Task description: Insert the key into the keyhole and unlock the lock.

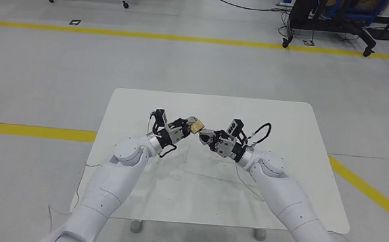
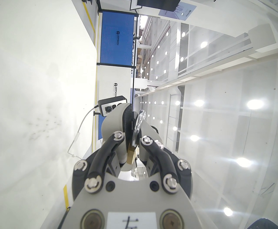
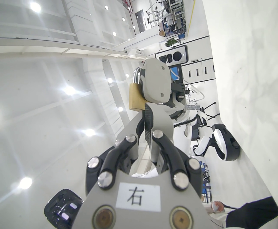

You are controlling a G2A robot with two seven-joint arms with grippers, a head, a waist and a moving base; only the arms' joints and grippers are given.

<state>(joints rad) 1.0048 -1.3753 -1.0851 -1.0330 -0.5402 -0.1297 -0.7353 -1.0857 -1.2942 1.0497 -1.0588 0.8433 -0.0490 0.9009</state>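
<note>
A brass padlock (image 1: 196,126) is held in the air above the middle of the white table (image 1: 282,127). My left gripper (image 1: 191,126) is shut on it. In the left wrist view the brass body (image 2: 131,156) sits deep between the fingers and the silver shackle (image 2: 138,126) runs out to the fingertips. My right gripper (image 1: 206,135) meets it from the other side, shut. In the right wrist view its tips (image 3: 146,109) press against the bottom edge of the padlock (image 3: 135,97), below the shackle (image 3: 136,74). The key is hidden between the pads.
Both arms meet at the table's centre, well above its surface. Yellow floor lines run behind and beside the table. A dark wheeled cart (image 1: 337,22) stands far back on the right.
</note>
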